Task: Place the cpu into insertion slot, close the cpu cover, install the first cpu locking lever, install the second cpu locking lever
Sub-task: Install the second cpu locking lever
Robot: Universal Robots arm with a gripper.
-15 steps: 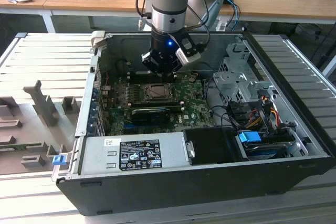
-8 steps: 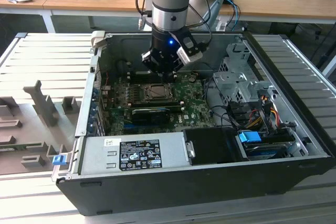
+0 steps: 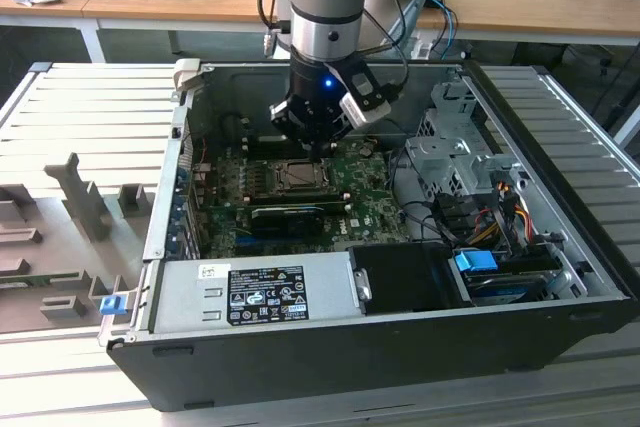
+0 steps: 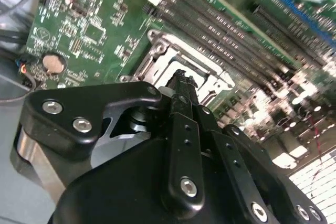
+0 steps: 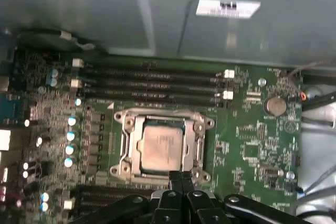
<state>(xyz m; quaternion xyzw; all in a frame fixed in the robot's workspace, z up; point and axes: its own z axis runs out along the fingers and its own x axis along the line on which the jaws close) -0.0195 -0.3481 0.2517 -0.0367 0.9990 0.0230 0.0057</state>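
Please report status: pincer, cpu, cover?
Pincer shut, empty, at cpu cover edge. Cpu seated in insertion slot, cover down. Nothing in the way.

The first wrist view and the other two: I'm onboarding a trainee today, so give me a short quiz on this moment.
1. True or false: the cpu lies in the insertion slot.
2. The cpu cover is: A) down over the chip, B) raised upright.
3. What sits nearest the gripper tips?

Key: 1 true. 2 A. 3 The socket's edge, in both wrist views.
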